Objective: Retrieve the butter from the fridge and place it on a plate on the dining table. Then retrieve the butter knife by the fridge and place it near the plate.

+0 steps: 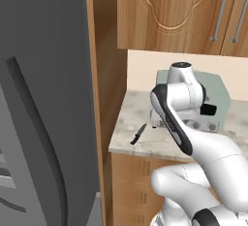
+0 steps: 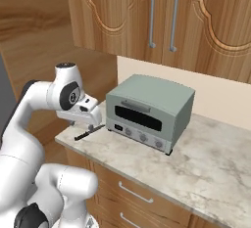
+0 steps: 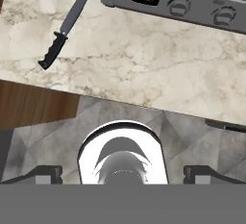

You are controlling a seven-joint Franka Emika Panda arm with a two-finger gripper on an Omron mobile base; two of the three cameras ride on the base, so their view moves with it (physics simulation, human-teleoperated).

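The butter knife [image 3: 64, 30] is small and slim, with a dark grey blade and a black handle. It lies flat on the marbled worktop [image 3: 144, 69], near the worktop's front edge, ahead and to the left of the tool [image 3: 123, 172] in the hand view. The grey fridge [image 1: 43, 113] stands tall, left of the worktop.

Even, diffuse rendered lighting, moderately bright; a soft shadow lies beneath the toaster oven [image 2: 149, 110] on the surface [image 2: 211, 158]. No glare; focus sharp throughout.
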